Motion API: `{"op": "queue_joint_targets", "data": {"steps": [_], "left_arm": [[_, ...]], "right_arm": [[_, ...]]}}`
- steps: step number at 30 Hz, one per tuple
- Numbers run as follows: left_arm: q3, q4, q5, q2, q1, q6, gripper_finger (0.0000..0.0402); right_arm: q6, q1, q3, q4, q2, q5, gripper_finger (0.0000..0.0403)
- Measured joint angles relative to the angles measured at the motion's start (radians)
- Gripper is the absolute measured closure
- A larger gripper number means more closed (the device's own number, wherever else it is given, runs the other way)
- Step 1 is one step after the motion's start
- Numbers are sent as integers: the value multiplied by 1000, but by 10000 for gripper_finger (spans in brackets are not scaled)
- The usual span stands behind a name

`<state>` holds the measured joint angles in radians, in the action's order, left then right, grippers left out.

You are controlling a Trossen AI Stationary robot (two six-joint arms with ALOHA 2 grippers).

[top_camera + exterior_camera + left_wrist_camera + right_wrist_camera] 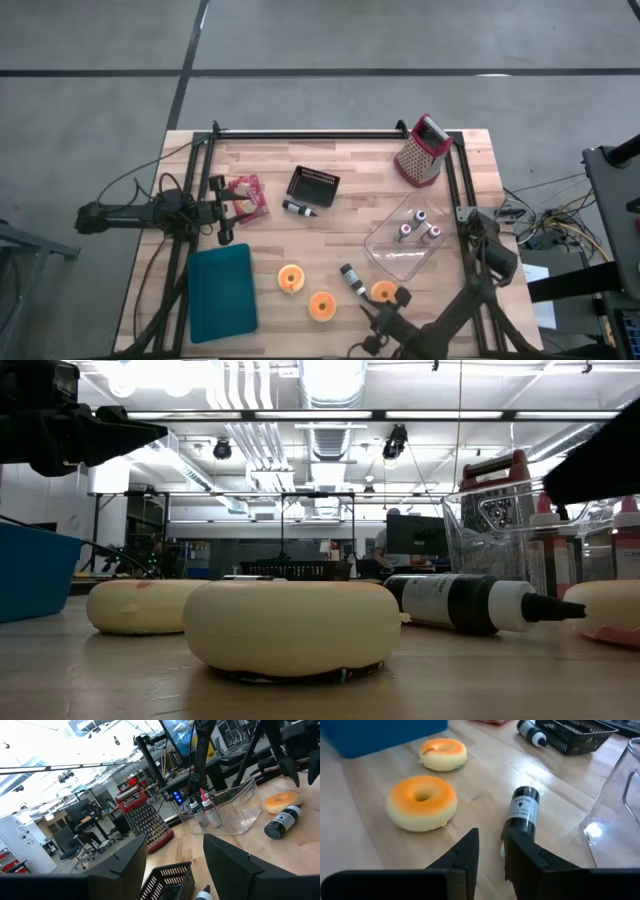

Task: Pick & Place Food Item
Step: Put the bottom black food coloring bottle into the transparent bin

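right gripper (pixel 378 312): bottom middle of the high view, fingers a little apart, holding nothing | donuts: one (pixel 291 278) lower middle, one (pixel 322 305) just right of it, third (pixel 383 291) by the black bottle (pixel 353 279) | blue tray (pixel 221 290): lower left | left gripper (pixel 222 209): left side, wide apart, holding nothing
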<state>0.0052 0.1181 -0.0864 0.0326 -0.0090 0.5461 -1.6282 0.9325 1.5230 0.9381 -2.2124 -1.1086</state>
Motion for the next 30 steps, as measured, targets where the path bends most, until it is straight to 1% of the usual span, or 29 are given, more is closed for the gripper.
{"op": "queue_joint_targets", "data": {"steps": [2,4,8,10,17,22,30], "left_arm": [[0,0,0,0,0,0,202],[0,0,0,0,0,0,202],[0,0,0,0,0,0,202],[0,0,0,0,0,0,202],[0,0,0,0,0,0,202],[0,0,0,0,0,0,202],[0,0,0,0,0,0,202]], "right_arm": [[-3,-9,0,0,1,4,304],[-11,-19,0,-1,4,31,295],[-62,-35,0,1,13,155,278],[-69,-43,-1,1,13,193,271],[-68,-47,-1,1,13,193,255],[-68,-51,-1,1,13,203,252],[-93,-84,-1,1,13,316,263]]}}
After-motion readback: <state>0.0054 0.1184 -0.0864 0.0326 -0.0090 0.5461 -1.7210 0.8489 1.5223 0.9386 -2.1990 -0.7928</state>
